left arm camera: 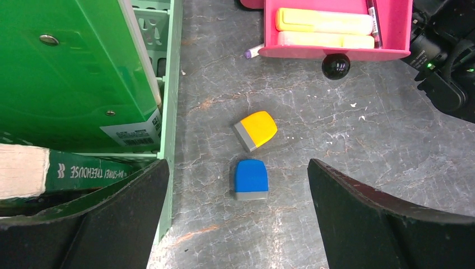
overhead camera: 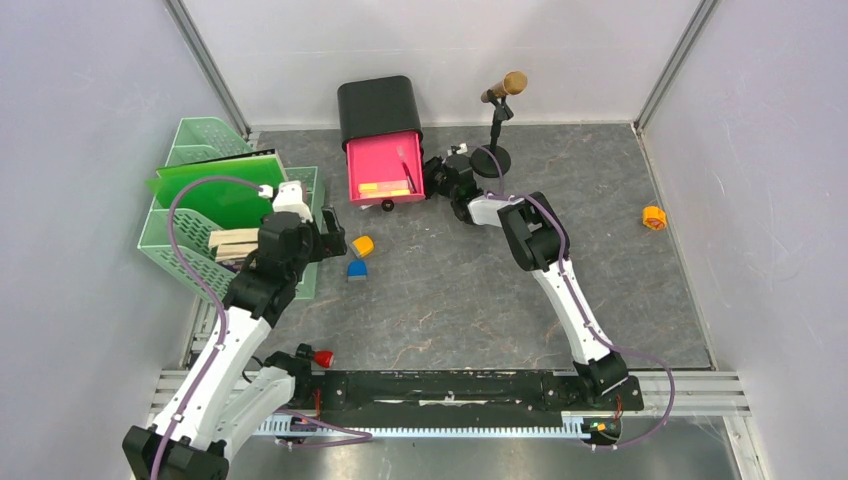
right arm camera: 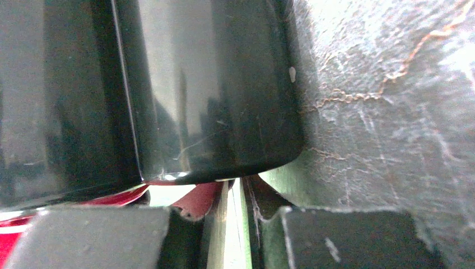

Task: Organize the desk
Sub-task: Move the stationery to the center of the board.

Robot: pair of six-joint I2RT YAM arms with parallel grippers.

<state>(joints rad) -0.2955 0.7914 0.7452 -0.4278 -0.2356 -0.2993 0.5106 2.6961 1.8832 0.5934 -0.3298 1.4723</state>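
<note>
Top external view: left gripper (overhead camera: 335,243) is hovering, jaws spread wide, above the desk (overhead camera: 450,300), which is lying beneath both arms. Right gripper (overhead camera: 437,178) is sitting beside the pink drawer (overhead camera: 380,165), fingers nearly together; whether it is pinching anything cannot be told.

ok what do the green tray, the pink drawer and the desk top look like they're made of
Green tray: moulded plastic, matte, going by its latticed walls. Pink drawer: likely glossy plastic, smooth with rounded edges. Desk: dark grey with pale veins like stone, though it could be a printed laminate.
</note>
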